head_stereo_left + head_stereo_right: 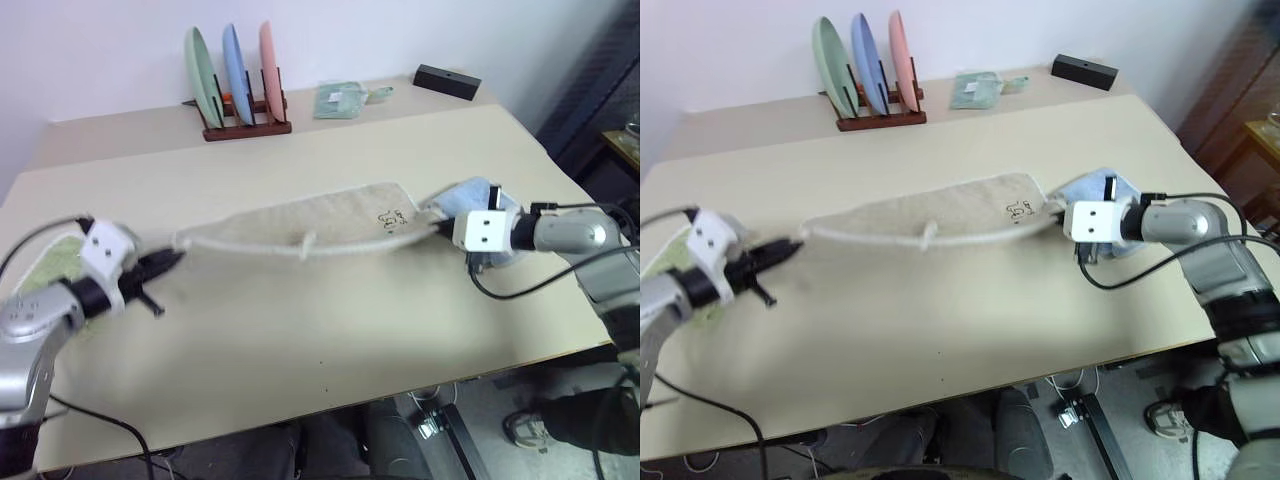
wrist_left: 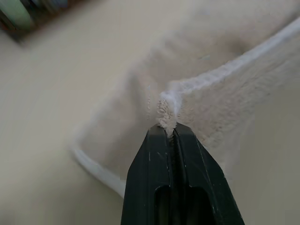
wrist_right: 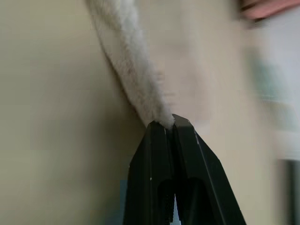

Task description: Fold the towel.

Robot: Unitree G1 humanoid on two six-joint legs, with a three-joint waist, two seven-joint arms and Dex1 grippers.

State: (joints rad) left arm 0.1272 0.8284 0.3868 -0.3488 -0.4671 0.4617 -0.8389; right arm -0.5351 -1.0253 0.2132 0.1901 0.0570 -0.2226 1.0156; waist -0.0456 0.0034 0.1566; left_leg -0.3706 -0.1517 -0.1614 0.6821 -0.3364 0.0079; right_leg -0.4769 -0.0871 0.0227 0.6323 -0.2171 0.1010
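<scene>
The towel (image 1: 300,228) stretches across mid-frame, each end corner pinched by the left gripper (image 1: 168,262) and right gripper (image 1: 440,228), apparently for folding.

Both arms spread wide, left tool (image 2: 171,133) and right tool (image 3: 169,125) clamped tight.

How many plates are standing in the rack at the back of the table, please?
3, upright side by side in the wooden rack: green plate on the left, blue plate in the middle, pink plate on the right.
</scene>
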